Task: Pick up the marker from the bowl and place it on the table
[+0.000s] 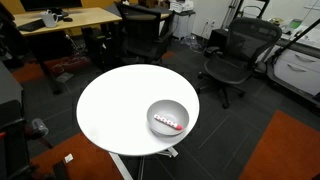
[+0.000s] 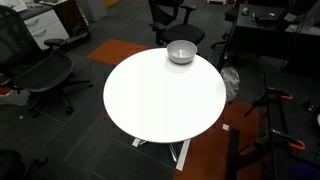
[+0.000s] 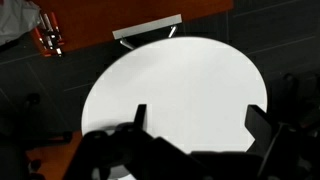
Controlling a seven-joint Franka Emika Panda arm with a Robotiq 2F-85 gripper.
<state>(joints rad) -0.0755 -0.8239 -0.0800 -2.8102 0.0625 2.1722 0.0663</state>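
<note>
The gripper (image 3: 197, 112) hangs over the round white table (image 3: 170, 75) with its two dark fingers (image 3: 137, 120) spread wide and only bare tabletop showing between them. In both exterior views the table (image 1: 115, 105) carries one grey bowl (image 1: 171, 107), set close to its edge. One marker (image 1: 169, 123) lies flat inside the bowl, a short white stick with red on it, shorter than the bowl is wide. From the far side the bowl (image 2: 181, 52) is plain enough, but its contents are too small to make out. Beyond the table stand two black office chairs (image 1: 140, 35) (image 1: 235, 55), clear of its rim, and one light-wood desk (image 1: 70, 18) behind them.
</note>
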